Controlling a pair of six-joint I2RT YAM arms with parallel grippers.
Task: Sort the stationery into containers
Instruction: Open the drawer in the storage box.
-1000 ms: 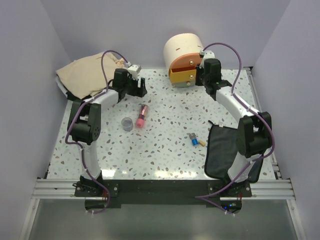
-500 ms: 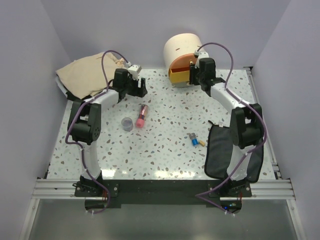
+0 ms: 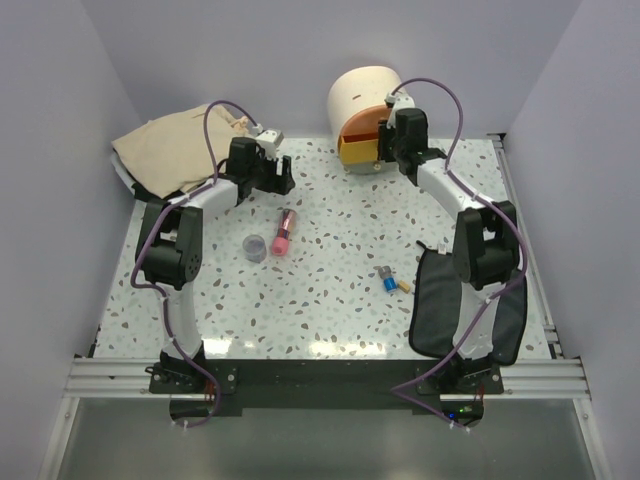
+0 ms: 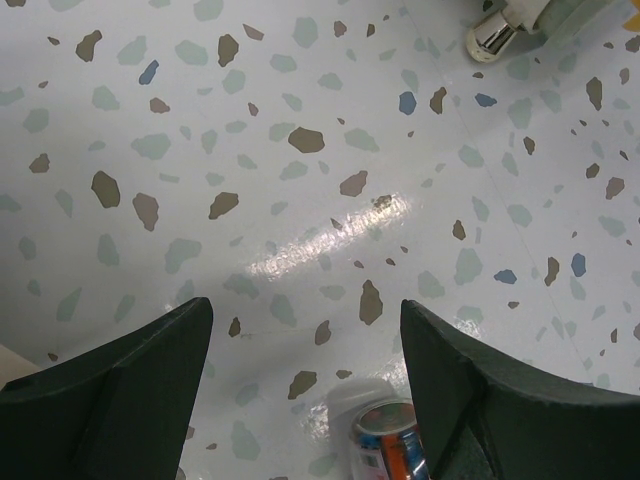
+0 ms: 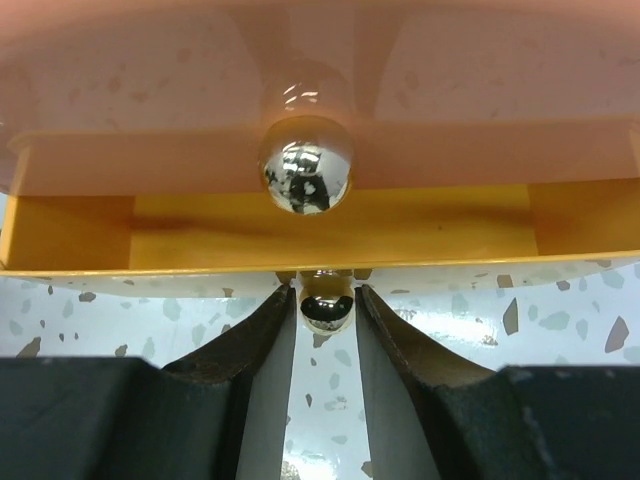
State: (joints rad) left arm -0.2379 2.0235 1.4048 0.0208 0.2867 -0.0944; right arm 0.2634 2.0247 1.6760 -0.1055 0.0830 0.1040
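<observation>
The cream cylindrical box [image 3: 362, 92] stands at the back with its orange drawers [image 3: 358, 143] facing front. My right gripper [image 3: 384, 150] is shut on the lower drawer's gold knob [image 5: 327, 310]; the upper knob [image 5: 306, 178] is just above. My left gripper [image 3: 277, 180] is open, low over the table, with nothing between its fingers; the shiny end of the pink tube shows on the table below, at the inner edge of the right one. A pink tube [image 3: 284, 232], a grey round pot [image 3: 255, 246] and small blue and yellow pieces [image 3: 392, 281] lie on the table. The black pouch [image 3: 447, 300] lies front right.
A cream cloth bag [image 3: 175, 148] lies at the back left over something dark. Purple walls close in the left, back and right sides. A shiny metal tip [image 4: 489, 36] shows at the top of the left wrist view.
My right gripper has moved left and back toward the box, and the orange drawer has not moved. The left arm has not moved.
</observation>
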